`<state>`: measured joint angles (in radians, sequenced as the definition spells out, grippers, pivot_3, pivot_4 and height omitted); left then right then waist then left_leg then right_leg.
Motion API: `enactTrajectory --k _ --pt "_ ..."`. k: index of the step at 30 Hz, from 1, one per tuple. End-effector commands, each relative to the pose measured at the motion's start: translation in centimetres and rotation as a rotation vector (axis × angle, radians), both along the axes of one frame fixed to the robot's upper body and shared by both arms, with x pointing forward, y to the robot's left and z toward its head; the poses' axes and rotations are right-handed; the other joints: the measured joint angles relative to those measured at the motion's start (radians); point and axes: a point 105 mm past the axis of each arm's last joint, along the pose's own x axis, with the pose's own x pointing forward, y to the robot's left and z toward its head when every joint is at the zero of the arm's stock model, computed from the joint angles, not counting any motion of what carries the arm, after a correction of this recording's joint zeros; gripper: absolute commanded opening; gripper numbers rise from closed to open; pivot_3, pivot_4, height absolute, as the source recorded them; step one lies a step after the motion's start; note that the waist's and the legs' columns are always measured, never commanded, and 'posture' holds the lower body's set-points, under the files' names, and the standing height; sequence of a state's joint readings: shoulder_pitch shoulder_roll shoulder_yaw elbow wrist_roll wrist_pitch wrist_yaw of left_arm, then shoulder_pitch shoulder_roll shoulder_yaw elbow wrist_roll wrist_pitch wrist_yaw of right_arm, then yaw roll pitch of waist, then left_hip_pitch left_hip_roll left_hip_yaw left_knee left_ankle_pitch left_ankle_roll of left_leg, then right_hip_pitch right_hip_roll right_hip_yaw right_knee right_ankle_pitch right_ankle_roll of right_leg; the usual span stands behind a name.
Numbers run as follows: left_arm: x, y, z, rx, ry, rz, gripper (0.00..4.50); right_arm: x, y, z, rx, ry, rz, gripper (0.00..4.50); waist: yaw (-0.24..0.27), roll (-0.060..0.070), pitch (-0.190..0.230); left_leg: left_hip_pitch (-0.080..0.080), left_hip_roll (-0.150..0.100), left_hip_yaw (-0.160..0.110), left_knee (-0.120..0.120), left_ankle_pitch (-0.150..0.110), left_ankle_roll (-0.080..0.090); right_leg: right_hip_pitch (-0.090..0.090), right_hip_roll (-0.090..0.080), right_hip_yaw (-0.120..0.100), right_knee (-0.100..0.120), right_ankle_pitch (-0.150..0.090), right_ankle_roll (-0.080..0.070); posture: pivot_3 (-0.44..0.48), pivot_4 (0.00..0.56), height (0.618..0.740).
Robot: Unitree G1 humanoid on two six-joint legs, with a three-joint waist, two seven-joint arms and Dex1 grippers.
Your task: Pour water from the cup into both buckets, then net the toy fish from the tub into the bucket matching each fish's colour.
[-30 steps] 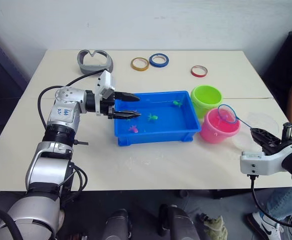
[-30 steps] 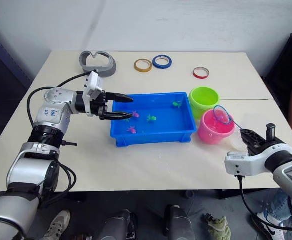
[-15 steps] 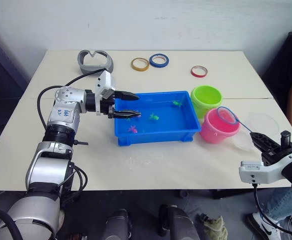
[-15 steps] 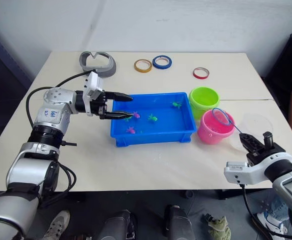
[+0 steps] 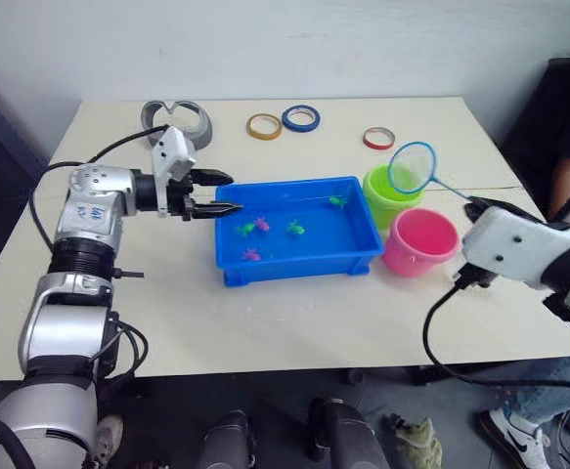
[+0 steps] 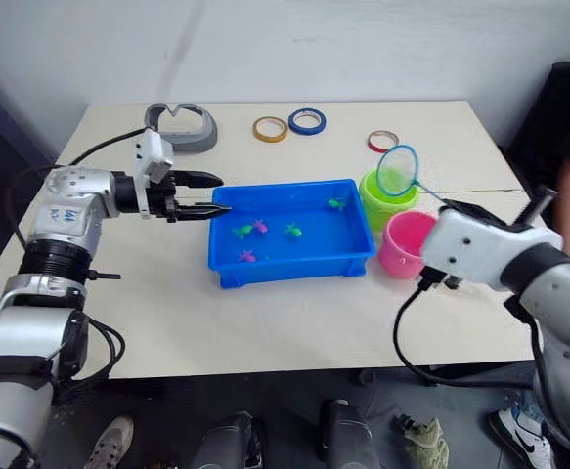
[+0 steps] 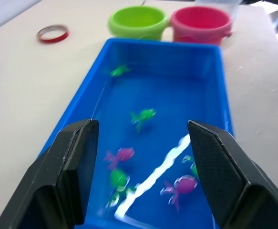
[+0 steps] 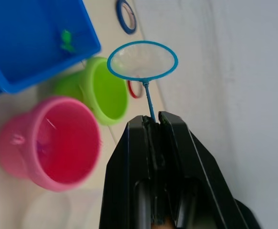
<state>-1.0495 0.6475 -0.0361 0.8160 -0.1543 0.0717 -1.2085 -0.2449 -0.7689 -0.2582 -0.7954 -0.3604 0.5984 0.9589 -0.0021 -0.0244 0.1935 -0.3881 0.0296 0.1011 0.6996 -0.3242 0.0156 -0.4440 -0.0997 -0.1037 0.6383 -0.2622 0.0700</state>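
The blue tub (image 5: pixel 299 266) holds water and several toy fish, among them a magenta fish (image 5: pixel 261 225) and a green fish (image 5: pixel 294 228). My left gripper (image 5: pixel 234 192) hovers open over the tub's left end, nothing between its fingers. To the tub's right stand the lime green bucket (image 5: pixel 387 191) and the pink bucket (image 5: pixel 419 241). My right gripper (image 8: pixel 151 119) is shut on the net's thin handle. The net's blue hoop (image 5: pixel 412 167) is raised above the green bucket. The clear cup (image 8: pixel 43 212) stands just beside the pink bucket.
A grey curved holder (image 5: pixel 177 117) and three tape rings, yellow (image 5: pixel 262 125), blue (image 5: pixel 300 118) and red (image 5: pixel 378 138), lie along the table's far side. A person (image 5: pixel 568 156) sits at the right edge. Bare tabletop lies in front of the tub.
My right arm has risen and swung inward, lifting the net from over the pink bucket to above the green one. The left gripper drew back slightly toward the tub's left rim. The camera shifted.
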Motion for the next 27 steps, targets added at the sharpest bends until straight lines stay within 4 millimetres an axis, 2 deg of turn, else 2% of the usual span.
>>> enactTrajectory --k 1,7,13,20,27 --pt "-0.2 1.8 1.2 -0.009 -0.023 0.075 3.28 0.8 1.9 -0.2 0.129 0.087 0.065 0.0 0.0 0.0 0.0 0.0 0.0 0.0 0.0 0.0 0.0 0.0 0.0 0.0 0.0 0.0 0.0 0.0 0.15 0.713" --pt "-2.0 4.4 0.6 0.017 -0.014 0.133 3.28 2.3 5.7 -2.5 0.212 0.241 0.223 0.0 -0.001 0.0 0.0 -0.001 -0.001 0.0 0.0 0.0 0.0 0.0 -0.002 -0.001 0.001 0.0 0.0 0.0 0.15 0.713" --pt "-3.9 5.5 0.0 0.02 0.002 0.177 3.28 3.9 7.9 -4.0 0.219 0.297 0.286 0.0 -0.002 0.0 0.0 -0.001 0.0 0.0 0.0 0.0 0.0 -0.001 -0.002 0.0 0.001 0.0 0.0 0.0 0.15 0.713" --pt "-5.5 5.9 -1.4 0.06 0.016 0.199 3.28 5.2 9.5 -5.6 0.199 0.337 0.293 0.0 -0.002 0.0 0.0 -0.001 0.0 0.001 0.0 0.0 0.0 -0.001 -0.002 0.0 0.002 0.0 0.0 0.0 0.15 0.713" --pt "-5.7 6.3 -2.1 0.064 0.009 0.267 3.28 6.1 9.5 -6.7 0.173 0.351 0.249 0.0 -0.002 0.0 0.0 -0.001 0.0 0.001 0.0 0.0 0.0 -0.001 -0.003 0.0 0.002 0.0 0.0 0.0 0.15 0.713"
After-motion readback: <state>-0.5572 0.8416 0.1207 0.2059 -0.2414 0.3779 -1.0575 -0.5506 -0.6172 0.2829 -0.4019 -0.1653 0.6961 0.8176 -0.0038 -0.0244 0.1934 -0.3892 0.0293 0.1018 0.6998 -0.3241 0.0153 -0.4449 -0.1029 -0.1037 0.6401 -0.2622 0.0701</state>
